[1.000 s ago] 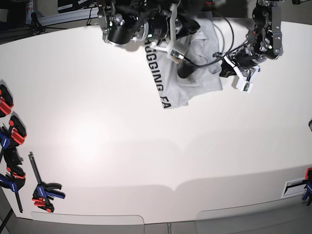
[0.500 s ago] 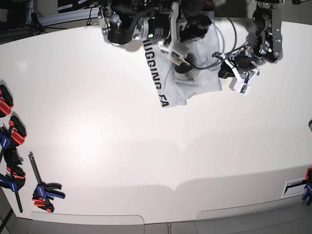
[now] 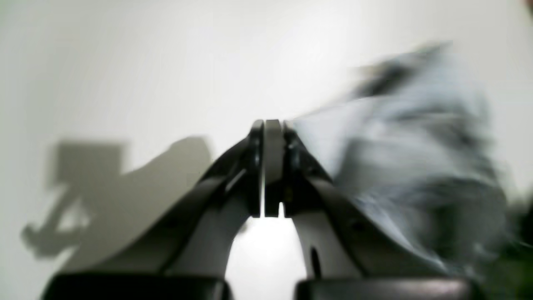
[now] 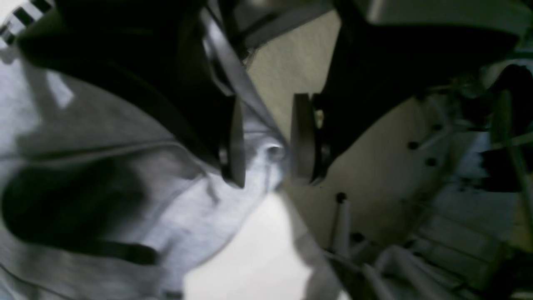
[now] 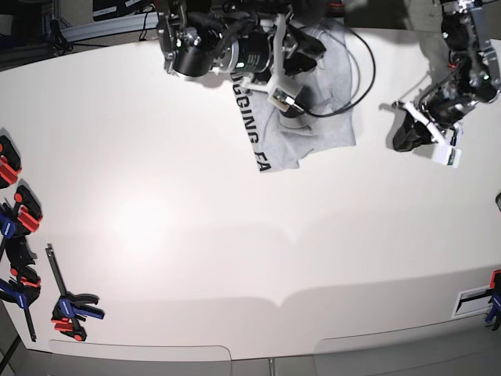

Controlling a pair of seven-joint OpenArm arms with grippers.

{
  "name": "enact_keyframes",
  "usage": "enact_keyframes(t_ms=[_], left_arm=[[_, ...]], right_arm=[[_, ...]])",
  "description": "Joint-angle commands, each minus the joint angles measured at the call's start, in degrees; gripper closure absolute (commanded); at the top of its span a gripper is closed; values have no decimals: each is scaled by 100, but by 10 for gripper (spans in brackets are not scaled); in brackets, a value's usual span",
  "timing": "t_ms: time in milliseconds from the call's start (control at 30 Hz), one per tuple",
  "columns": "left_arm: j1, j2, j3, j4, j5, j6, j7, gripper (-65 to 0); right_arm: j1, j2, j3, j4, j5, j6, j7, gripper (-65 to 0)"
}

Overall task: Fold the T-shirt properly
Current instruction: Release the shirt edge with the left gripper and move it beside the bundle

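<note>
Lying bunched at the far edge of the bench (image 5: 156,258), the T-shirt (image 5: 313,129) runs its lettered edge from far to near, with the right pincer (image 4: 266,141) directly over its far part, jaws parted around a grey fold without pinching it. The left pincer (image 3: 266,166) is fully closed on nothing, hanging off to the shirt's side, apart from the cloth. Judging by this, the right arm is far nearer for any regrasp.

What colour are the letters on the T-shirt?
Black, on the light grey T-shirt; clearest in the base view.
</note>
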Motion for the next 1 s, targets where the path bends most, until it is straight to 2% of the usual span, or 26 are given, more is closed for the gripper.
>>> enact_keyframes(t_ms=[0, 100, 300, 400, 467, 500, 633, 800, 900, 967], left_arm=[[35, -76, -24, 212, -431, -36, 94, 0], [236, -68, -24, 654, -1362, -36, 647, 0], [483, -57, -22, 1397, -1451, -36, 793, 0], [496, -24, -17, 1421, -1117, -36, 765, -6], [514, 48, -15, 1421, -1038, -36, 728, -147], [531, 90, 7, 1421, -1040, -36, 704, -185], [590, 155, 448, 1416, -861, -36, 608, -203], [588, 164, 1080, 1416, 691, -36, -284, -213], [588, 164, 1300, 1416, 938, -36, -391, -322], [588, 164, 1436, 1416, 935, -36, -393, -351]], right_arm=[[-13, -44, -11, 107, 17, 76, 127, -162], [-87, -44, -11, 105, -343, 76, 212, -125], [-216, -44, -11, 105, -446, 76, 269, -114], [-247, -37, -11, 105, -452, 76, 267, -114], [-245, 4, -11, 83, -476, 76, 278, -114], [-245, 37, -11, 57, -568, 76, 343, -114], [-240, 68, -11, -155, -1198, -24, 651, -113], [-245, 129, -11, -199, -1215, -48, 638, -112], [-245, 144, -11, -199, -1368, -173, 636, -112], [-243, 146, -11, -199, -1510, -232, 682, -112]])
